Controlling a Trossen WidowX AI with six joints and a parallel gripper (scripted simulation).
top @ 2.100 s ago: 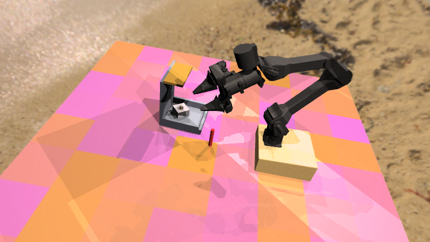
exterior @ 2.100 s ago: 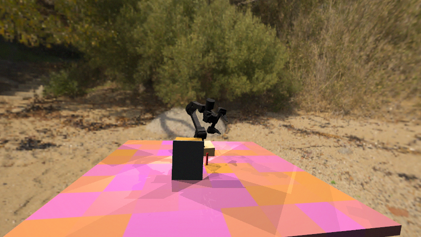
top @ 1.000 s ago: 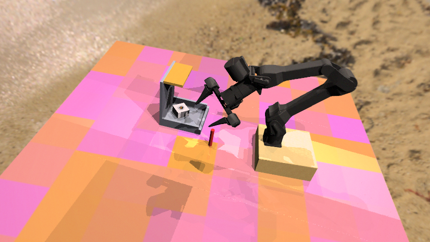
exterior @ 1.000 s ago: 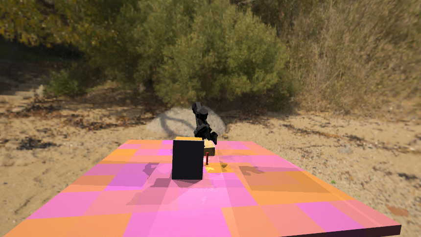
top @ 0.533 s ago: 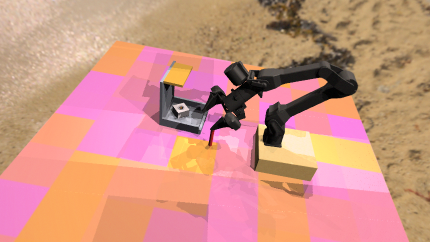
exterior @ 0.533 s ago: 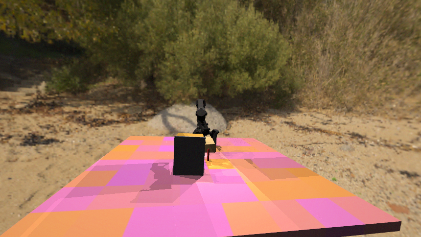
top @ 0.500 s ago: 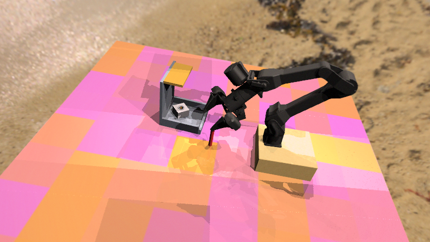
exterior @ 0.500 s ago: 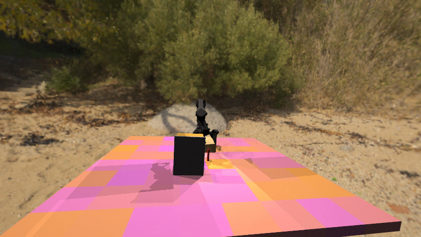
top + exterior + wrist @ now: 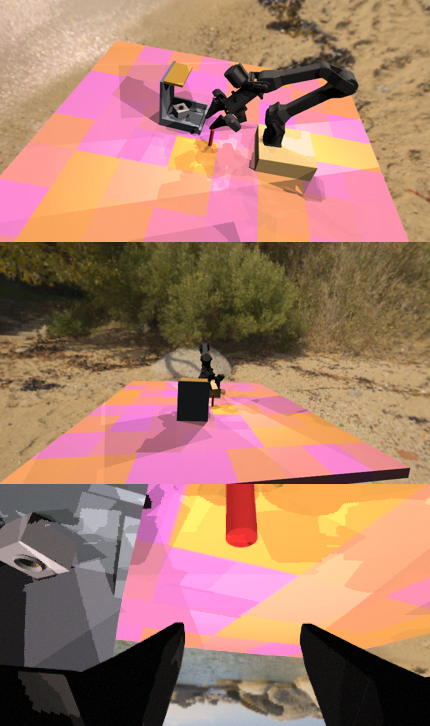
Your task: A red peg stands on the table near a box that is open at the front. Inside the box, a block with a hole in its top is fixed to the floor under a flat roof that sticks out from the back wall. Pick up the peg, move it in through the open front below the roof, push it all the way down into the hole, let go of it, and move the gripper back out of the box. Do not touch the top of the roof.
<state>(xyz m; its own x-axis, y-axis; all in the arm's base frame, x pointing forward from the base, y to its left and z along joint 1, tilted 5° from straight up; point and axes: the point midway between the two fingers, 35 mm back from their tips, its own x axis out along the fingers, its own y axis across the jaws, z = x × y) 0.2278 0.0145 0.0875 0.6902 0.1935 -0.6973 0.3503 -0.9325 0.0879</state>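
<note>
The red peg (image 9: 211, 138) (image 9: 212, 400) (image 9: 241, 514) stands upright on the table beside the box's front corner. My gripper (image 9: 208, 123) (image 9: 242, 631) is open and partly narrowed, with nothing between its fingers. It is tilted, with its fingertips near the peg's top and the box's front edge; the peg shows beyond the tips in the wrist view. The grey box (image 9: 180, 127) (image 9: 192, 401) has a low front edge. The block (image 9: 182, 113) (image 9: 45, 539) inside has an empty hole in its top. The orange roof (image 9: 179, 73) (image 9: 194, 379) sticks out above it from the back wall.
The arm's tan base block (image 9: 282, 167) sits on the right part of the checkered table (image 9: 90, 180) in the top view. The box's low side walls flank the block. In the exterior view the tall back wall hides the box's inside.
</note>
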